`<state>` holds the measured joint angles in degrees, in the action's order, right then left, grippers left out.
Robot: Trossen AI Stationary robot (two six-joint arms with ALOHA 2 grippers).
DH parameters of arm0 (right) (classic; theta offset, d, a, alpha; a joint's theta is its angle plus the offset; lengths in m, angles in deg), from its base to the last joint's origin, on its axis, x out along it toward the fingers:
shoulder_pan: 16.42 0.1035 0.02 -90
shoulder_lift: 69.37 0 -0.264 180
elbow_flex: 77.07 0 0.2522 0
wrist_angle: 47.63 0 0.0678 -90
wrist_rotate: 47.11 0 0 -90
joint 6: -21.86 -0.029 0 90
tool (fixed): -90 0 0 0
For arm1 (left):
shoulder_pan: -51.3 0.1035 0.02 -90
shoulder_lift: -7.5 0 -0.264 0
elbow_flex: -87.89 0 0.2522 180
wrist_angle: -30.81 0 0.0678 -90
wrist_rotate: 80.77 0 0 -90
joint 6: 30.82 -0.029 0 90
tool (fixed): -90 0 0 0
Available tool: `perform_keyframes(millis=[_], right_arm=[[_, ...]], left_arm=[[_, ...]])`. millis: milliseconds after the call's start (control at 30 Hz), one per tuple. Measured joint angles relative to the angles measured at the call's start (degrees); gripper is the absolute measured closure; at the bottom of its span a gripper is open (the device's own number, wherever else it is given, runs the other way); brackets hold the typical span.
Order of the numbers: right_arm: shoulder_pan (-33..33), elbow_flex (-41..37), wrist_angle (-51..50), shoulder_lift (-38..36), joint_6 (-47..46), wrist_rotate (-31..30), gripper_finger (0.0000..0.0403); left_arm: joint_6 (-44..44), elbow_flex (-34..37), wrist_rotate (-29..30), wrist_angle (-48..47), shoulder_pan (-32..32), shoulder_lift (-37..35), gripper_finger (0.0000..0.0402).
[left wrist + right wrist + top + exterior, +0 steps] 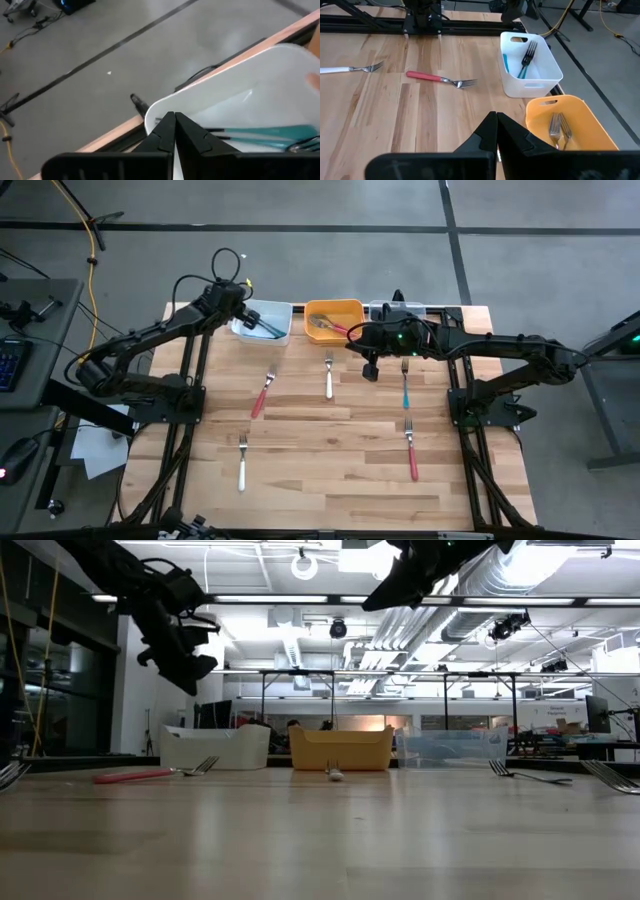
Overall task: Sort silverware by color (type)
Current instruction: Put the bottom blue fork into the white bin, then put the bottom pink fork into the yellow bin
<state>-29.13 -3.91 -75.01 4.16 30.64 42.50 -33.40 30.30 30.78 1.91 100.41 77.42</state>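
Starting at the near edge of the counter (340, 480), two forks lie closest: a white-handled fork (241, 463) on the left side and a red-handled fork (411, 450) on the right, both running near to far with tines pointing away. Farther in sit three more: a red fork (262, 394) lying slightly slanted on the left, a white fork (329, 377) at the middle, and a blue-handled fork (405, 384) on the right, all with their long axes roughly near-to-far. The right gripper (371, 368) hangs above the counter with its fingers pressed together and holding nothing, between the white fork and the blue-handled fork; the blue one lies just beside it on its right, so the right arm looks the likelier one for it. At the far edge stand the white bin (264, 322), already holding blue-handled forks, the orange bin (334, 319) with forks in it, and a clear bin (447, 748). The left gripper (174, 131) hovers over the white bin's rim, closed and empty. The middle of the counter is open, leaving free room between the scattered forks.
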Motion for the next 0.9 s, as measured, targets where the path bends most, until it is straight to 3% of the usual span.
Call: perform_keyframes(millis=[300, 400, 567, 667, 767, 900], right_arm=[[0.1, -0.5, -3.1, 0.0, -2.6, -3.4, 0.0401], [0.6, -4.0, 0.6, 0.0, -2.8, -6.1, 0.0401], [1.7, -11.0, 9.4, 0.0, -3.4, -6.5, 0.0401], [2.2, -13.8, 12.7, 0.0, -5.6, -6.5, 0.0401], [2.7, -15.9, 14.7, 0.0, -6.4, -6.5, 0.0401], [2.8, -17.4, 18.2, 0.0, -6.0, -6.5, 0.0401]], left_arm=[[-0.5, 0.1, -4.1, 11.3, -7.9, -0.7, 0.0401], [-0.2, 0.8, -6.3, 17.8, -10.9, -0.8, 0.0401], [0.1, 8.6, -8.5, 30.5, -13.9, -0.8, 0.0401], [1.6, 12.0, -6.9, 30.0, -13.5, -0.6, 0.0401], [1.6, 12.1, -5.4, 23.8, -10.9, -0.6, 0.0401], [-1.0, 9.8, -8.3, 15.9, -7.1, 1.2, 0.0401]])
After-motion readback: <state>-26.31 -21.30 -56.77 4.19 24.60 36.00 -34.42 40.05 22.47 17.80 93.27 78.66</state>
